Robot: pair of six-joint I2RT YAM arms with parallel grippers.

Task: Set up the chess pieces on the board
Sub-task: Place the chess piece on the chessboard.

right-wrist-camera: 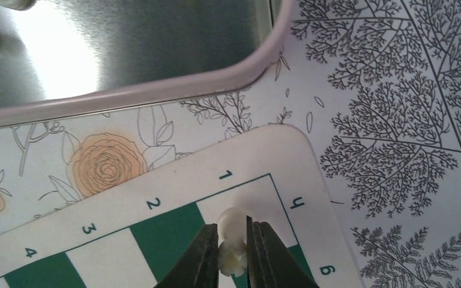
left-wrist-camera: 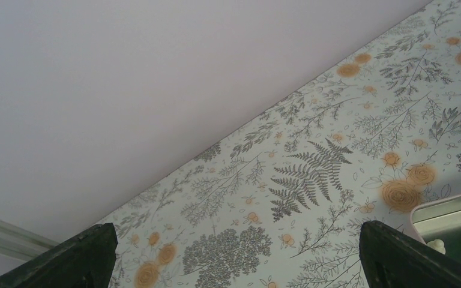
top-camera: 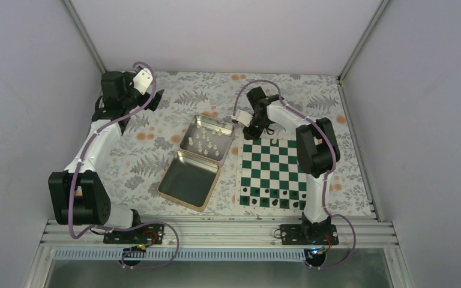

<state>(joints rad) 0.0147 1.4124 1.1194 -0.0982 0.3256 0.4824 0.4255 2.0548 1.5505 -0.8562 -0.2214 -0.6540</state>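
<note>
- The right claw (right-wrist-camera: 232, 240) is pinching one cream-white chess piece (right-wrist-camera: 233, 221) between its two dark fingers (right-wrist-camera: 201, 258). The piece's rounded head shows above the fingertips.
- The held piece is over the white corner square of the board (right-wrist-camera: 156, 180), at the corner that points toward the tin. I cannot tell whether its base touches the square.
- From above, the right claw (top-camera: 258, 129) sits at the far left corner of the board (top-camera: 274, 171), just beside the tin.
- The left claw (left-wrist-camera: 237, 231) is spread wide, with one dark finger at each lower edge of the wrist view and only the patterned cloth between them. From above, it (top-camera: 155, 96) hangs over the far left part of the tabletop (top-camera: 174, 114), well apart from the board.
- All but one of the other cream-white chess pieces (top-camera: 207, 141) stand in the far half of the open silver tin (top-camera: 183, 147), left of the board.
- The tin's near half (top-camera: 187, 179) lies flat on the tabletop.
- Small dark pieces (top-camera: 273, 202) line the board's near edge.
- The tabletop carries a cloth of grey ferns and orange flowers.
</note>
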